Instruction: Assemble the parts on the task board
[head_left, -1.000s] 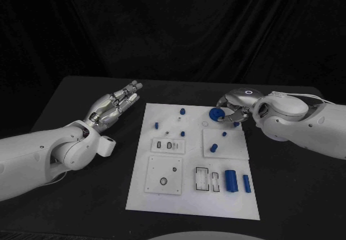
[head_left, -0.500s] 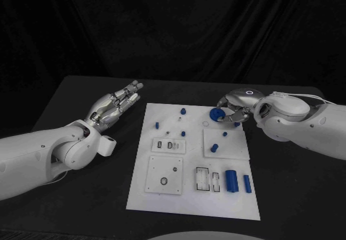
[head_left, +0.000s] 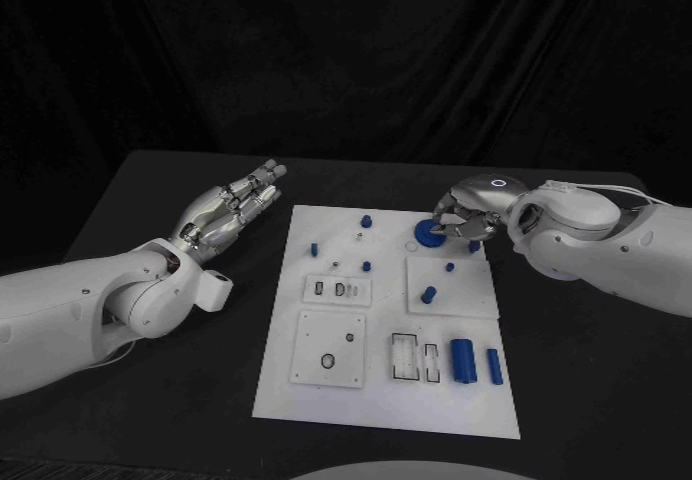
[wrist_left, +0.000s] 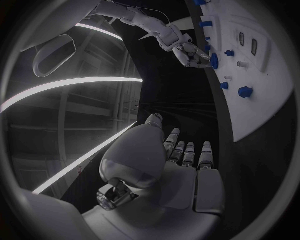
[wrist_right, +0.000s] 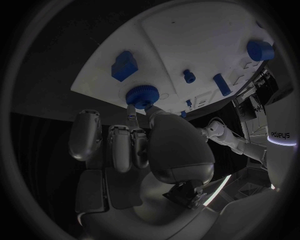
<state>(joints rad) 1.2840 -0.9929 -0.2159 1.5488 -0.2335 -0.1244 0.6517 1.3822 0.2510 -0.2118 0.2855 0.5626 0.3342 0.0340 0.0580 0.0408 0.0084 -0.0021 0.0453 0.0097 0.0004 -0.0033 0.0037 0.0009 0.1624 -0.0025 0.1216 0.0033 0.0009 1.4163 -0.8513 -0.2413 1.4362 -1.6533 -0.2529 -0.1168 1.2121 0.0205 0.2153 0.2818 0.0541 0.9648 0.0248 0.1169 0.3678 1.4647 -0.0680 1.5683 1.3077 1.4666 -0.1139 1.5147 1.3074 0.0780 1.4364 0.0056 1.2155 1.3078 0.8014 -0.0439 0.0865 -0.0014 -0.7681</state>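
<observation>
Starting at the left of the table, the left hand lies beside the white board's left edge with its fingers straight, apart and holding nothing; it touches no part and is well apart from the piece being worked.

Moving onto the board, small blue pegs stand along its far half, a short blue peg stands on a raised square plate, and two blue cylinders lie side by side near the front right corner with their long axes running front to back.

Further right, near the board's far right corner, the right hand has its fingertips closed on a round blue knob with a ridged rim. In the right wrist view the knob sits just beyond the fingertips, toward the board, its flat face resting on or just above the white surface; which of the two cannot be told. A blue block lies just beside it.

The right hand is plainly the nearer one, so the coming move likely turns on the knob's axis staying upright to the board while the hand presses or twists it home.
</observation>
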